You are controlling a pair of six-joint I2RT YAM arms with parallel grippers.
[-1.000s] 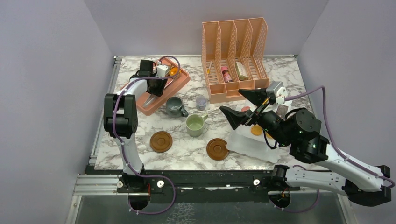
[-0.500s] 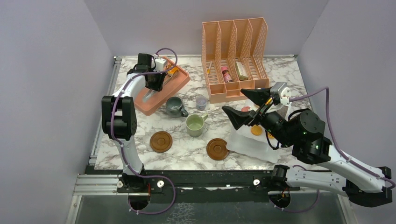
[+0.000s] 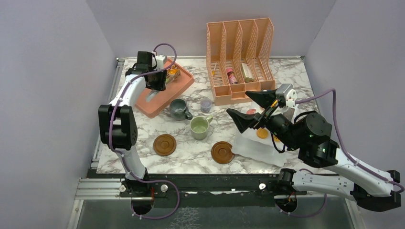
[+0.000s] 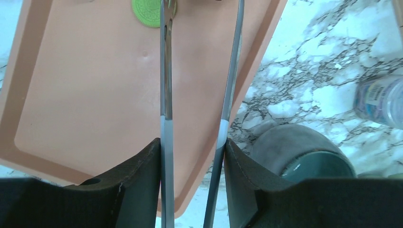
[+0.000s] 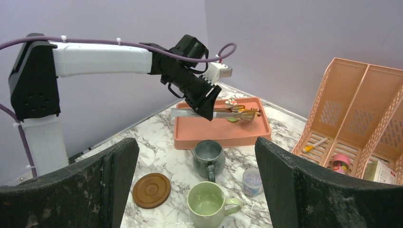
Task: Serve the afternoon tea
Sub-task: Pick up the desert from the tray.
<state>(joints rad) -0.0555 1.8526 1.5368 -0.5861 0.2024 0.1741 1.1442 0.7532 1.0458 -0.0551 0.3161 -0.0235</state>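
Hovering over the pink tray [image 3: 180, 87], the left gripper [image 3: 158, 82] is well apart from the right gripper [image 3: 236, 101], which is wide open and empty near the file rack [image 3: 239, 47]. Left wrist: it clamps metal tongs [image 4: 165, 95] above the tray, with a green cookie [image 4: 147, 8] beside one blade and the grey-blue mug [image 4: 297, 156] near. Right wrist: the pale green mug [image 5: 207, 202] and a coaster [image 5: 152, 189] stand on the table [image 5: 161, 142].

Top external high behind, looking down on whole desk [image 3: 191, 162]; left wrist close above pink tray [image 4: 90, 95]; right wrist high, facing leftward across desk, with tray and grey-blue mug [image 5: 208, 158] in all three.
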